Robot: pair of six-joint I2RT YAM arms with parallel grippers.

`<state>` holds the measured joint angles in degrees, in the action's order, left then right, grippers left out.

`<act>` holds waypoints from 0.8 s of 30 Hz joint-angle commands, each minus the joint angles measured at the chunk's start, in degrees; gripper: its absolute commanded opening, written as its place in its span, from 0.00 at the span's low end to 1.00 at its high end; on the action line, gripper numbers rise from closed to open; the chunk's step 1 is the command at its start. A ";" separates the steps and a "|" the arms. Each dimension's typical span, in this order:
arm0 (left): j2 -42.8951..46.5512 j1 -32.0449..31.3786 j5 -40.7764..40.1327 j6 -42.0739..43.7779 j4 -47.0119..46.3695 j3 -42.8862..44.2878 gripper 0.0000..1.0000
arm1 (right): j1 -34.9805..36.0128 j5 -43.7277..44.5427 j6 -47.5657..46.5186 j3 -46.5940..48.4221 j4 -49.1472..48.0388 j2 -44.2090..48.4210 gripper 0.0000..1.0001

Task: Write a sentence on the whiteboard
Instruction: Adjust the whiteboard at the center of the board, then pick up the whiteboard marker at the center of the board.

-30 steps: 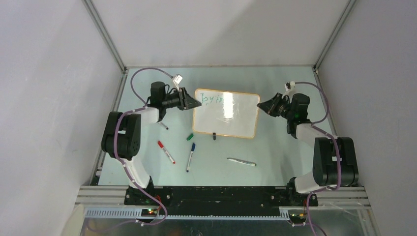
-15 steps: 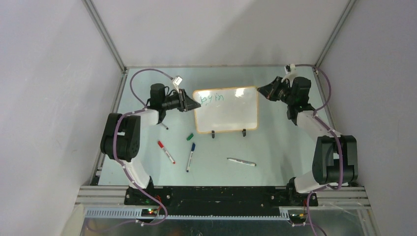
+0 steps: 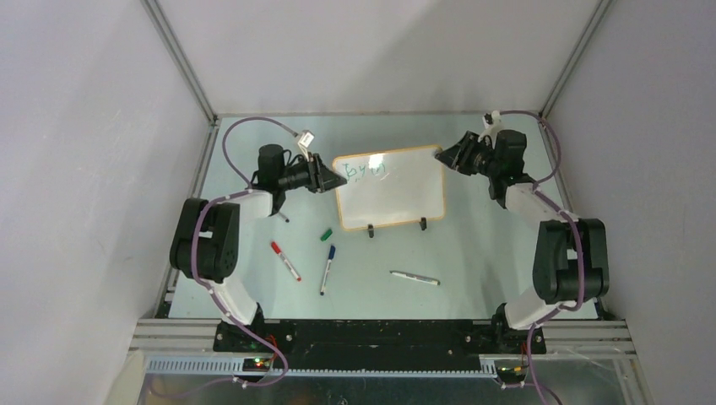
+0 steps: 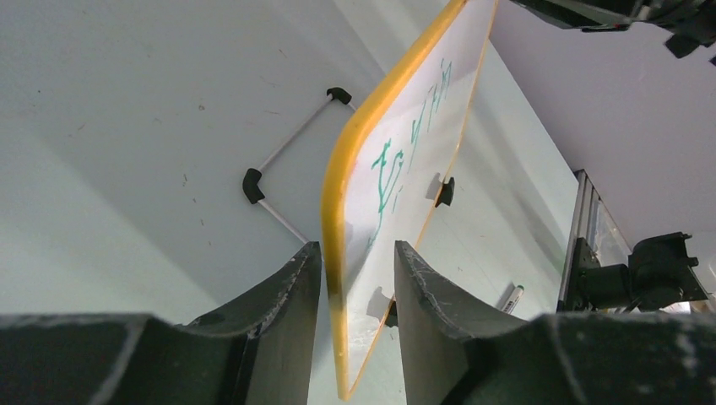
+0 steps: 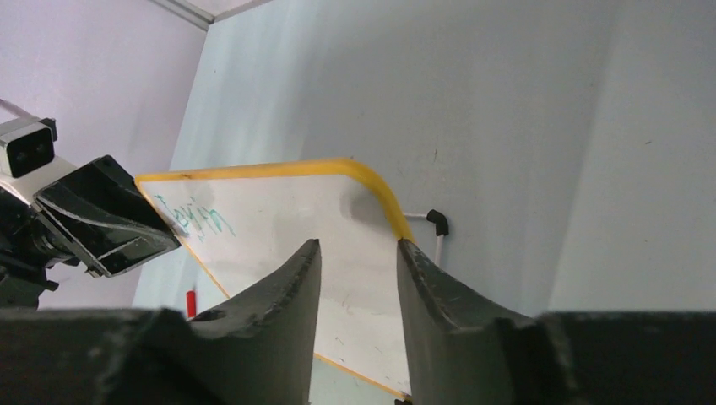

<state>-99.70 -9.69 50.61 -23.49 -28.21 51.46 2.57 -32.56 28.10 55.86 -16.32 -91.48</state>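
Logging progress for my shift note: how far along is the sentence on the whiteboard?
Done: green words, apparently "Joy in", top left on the whiteboard. In hand: no marker; left gripper straddles the board's left edge, right gripper open at its upper right corner. Left: the sentence's remainder; markers lie on the table.

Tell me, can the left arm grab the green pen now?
Probably not straight away. The left gripper straddles the left edge of the whiteboard, so it would need to back off first. After that the green pen lies uncovered on the table farther off, in front of the board's right half.
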 commanded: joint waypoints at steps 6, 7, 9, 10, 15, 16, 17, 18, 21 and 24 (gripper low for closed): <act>4.65 0.54 -2.01 1.11 -1.94 -1.74 0.48 | 1.17 14.35 -7.13 -1.03 19.76 18.83 0.65; 4.93 0.94 -2.05 0.69 -3.15 -2.53 0.50 | 2.10 15.44 -8.62 -1.33 21.55 20.98 0.65; 6.12 1.51 -2.24 -0.85 -5.64 -4.26 0.60 | 5.51 17.07 -11.42 -2.27 27.19 23.43 0.63; 7.38 1.69 -2.83 -1.30 -6.12 -4.88 0.62 | 7.18 18.04 -12.38 -2.82 31.38 24.10 0.63; 14.04 2.25 -9.00 2.63 0.67 -8.00 0.81 | 27.00 32.40 -16.73 -6.08 42.17 26.02 0.66; 16.21 2.28 -9.99 4.43 2.58 -8.07 0.95 | 31.83 34.28 -15.89 -6.27 44.25 25.79 0.66; 17.35 2.21 -12.35 5.17 5.71 -8.42 0.97 | 34.10 37.60 -15.14 -6.41 45.27 24.92 0.67; 20.07 2.22 -13.59 6.03 6.77 -8.81 0.99 | 38.61 38.90 -13.48 -6.35 46.95 24.36 0.68; 25.64 2.18 -18.28 6.89 9.42 -11.32 0.99 | 44.78 42.42 -9.91 -5.02 50.80 20.31 0.72; 31.60 2.17 -21.37 7.44 11.27 -13.33 0.99 | 50.37 45.42 -7.17 -3.80 54.30 15.61 0.74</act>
<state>-74.70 -7.75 35.86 -19.31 -20.67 40.27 48.16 3.99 16.93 49.52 30.15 -71.90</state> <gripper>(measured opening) 0.993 0.732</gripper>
